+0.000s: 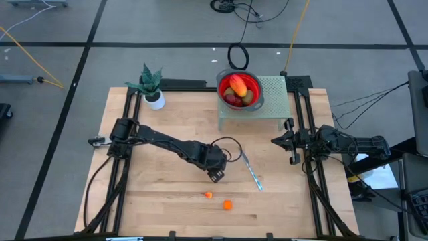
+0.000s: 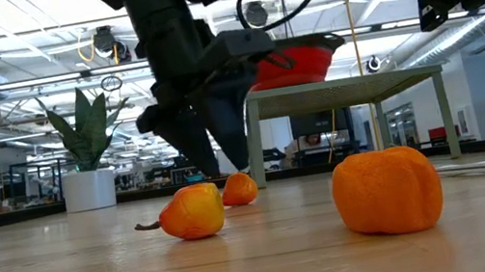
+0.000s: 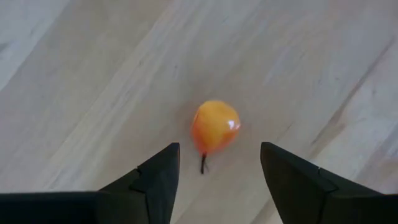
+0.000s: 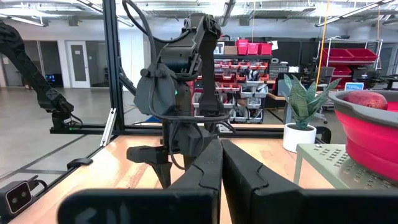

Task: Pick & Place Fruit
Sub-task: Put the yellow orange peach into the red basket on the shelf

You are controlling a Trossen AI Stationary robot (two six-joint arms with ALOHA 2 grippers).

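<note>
Most of the fruit seems to be placed already: the red bowl [image 1: 241, 90] stands on a small green stand [image 1: 274, 100] at the far edge of the worktop [image 1: 167, 201], and it holds a larger red-orange piece [image 1: 236, 85], something dark red and something olive-brown beside it. Two small orange fruits are left on the bare wood near the front edge, the smaller one [image 1: 208, 195] and a rounder one [image 1: 228, 205] just beside it toward the right. The low view shows a third little orange piece [image 2: 238, 189] farther back, which I cannot find from above; probably the left arm covers it. The left pincer [image 1: 215, 175] hangs over the middle of the worktop, a little behind these fruits, with its fingers [image 3: 155, 180] spread apart and nothing between them; its own camera looks down on a yellow-orange fruit with a short stem [image 3: 214, 126] lying on the wood in front of the gap, not touched yet. So I judge that the next pick is only being prepared. The right pincer [image 1: 284, 140] waits at the right edge, clenched and empty. A slim knife [image 1: 251, 171] lies right of the left pincer. How many pieces are inside the bowl is hard to count, because they lie on each other and the rim hides the lower ones.
</note>
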